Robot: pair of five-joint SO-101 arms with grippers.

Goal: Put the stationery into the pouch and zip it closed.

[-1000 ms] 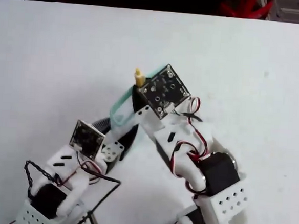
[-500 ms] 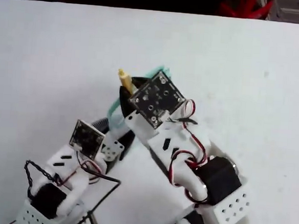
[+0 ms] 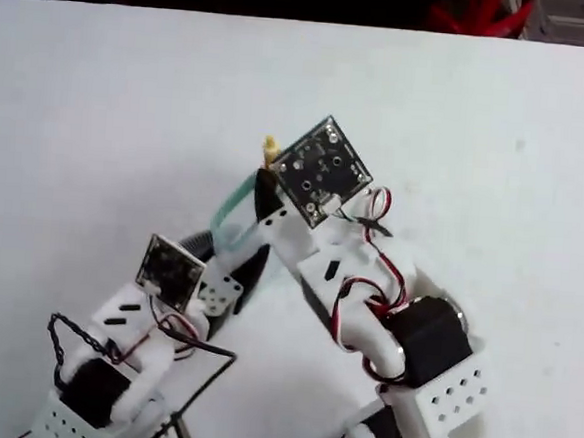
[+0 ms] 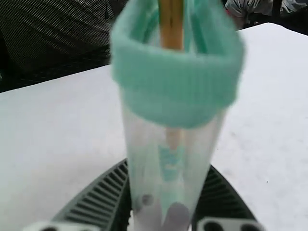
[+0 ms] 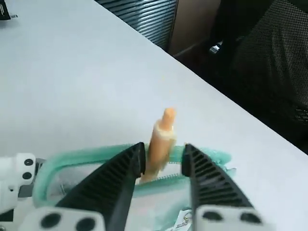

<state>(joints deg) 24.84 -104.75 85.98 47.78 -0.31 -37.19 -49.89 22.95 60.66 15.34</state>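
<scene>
Pouch (image 4: 173, 139): clear-walled with a teal rim; you have it clamped near its closed end in the left tool (image 4: 167, 175), one jaw on each side, with the mouth turned away from that arm and toward the other.
Reason for the hold: judged, it keeps the mouth presented and open so stationery can be fed in from the far side; a pouch left loose on the desk (image 5: 67, 67) would offer a slack opening.
Pen (image 5: 161, 132): yellow-orange, standing steeply in the mouth; its lower part is inside, seen through the clear wall from the left wrist view; its upper end stands proud of the rim.
Right tool (image 5: 161, 155): jaws closed in on the pen from both sides, just above the rim; it reads as a grip, though contact on one jaw is hard to confirm.
Reason for the grip: judged, holding the pen partway along lets you steer its lower end down the pouch's length.
Contents: the pen, partly in; a teal patch and one or two small rounded shapes low down, too blurred to name.
Zip: open; the teal edge rings the mouth on both sides of the pen.
Finding: insertion incomplete; the pen must sit fully below the rim before the zip can run; let go too early and it may tip out.
</scene>
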